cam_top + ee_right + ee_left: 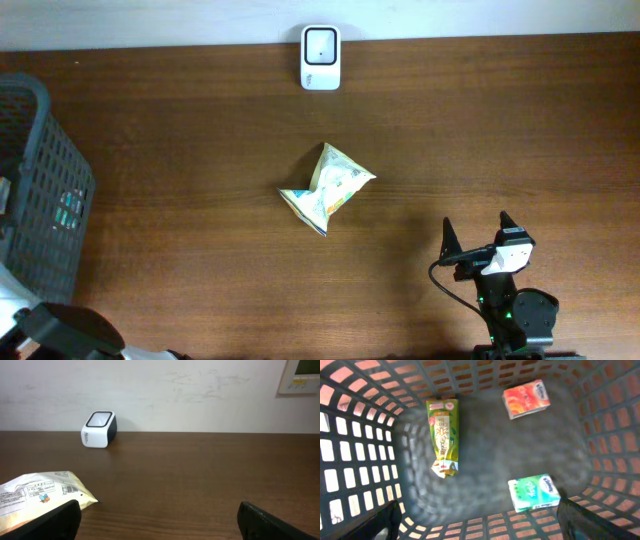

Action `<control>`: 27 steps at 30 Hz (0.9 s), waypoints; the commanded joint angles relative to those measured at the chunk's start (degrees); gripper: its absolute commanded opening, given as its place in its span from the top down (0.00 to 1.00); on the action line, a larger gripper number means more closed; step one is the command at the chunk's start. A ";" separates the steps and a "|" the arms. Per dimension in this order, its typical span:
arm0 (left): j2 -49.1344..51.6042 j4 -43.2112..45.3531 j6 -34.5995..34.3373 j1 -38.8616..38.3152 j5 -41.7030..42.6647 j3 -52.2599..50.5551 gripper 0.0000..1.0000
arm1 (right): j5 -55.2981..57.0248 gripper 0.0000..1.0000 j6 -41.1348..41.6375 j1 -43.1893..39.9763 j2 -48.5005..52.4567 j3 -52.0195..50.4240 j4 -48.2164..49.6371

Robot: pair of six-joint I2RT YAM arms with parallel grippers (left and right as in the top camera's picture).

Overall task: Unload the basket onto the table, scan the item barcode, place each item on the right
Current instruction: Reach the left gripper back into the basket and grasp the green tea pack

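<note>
Bag (327,188) is sitting mid-table — right gripper (476,228) is hovering wide open to grab it, left gripper (477,512) gaping empty over basket (50,170)

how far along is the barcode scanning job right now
Likely done: three items, a green pouch, an orange pack and a green pack, lie in the basket. In hand: nothing; left fingers hang open over the basket, right fingers open too. Left: the snack packet lies on the table, short of the scanner.
</note>
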 commanded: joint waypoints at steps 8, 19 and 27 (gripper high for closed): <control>8.24 13.46 4.59 11.06 2.36 -18.71 0.06 | -0.31 0.01 0.44 -0.33 -0.39 -0.42 -0.15; 15.43 20.81 8.13 11.96 1.77 -20.41 0.51 | -0.31 0.01 0.44 -0.33 -0.39 -0.42 -0.15; 14.78 20.85 8.13 11.89 4.50 -19.82 1.00 | -0.28 0.01 0.44 -0.33 -0.39 -0.42 -0.15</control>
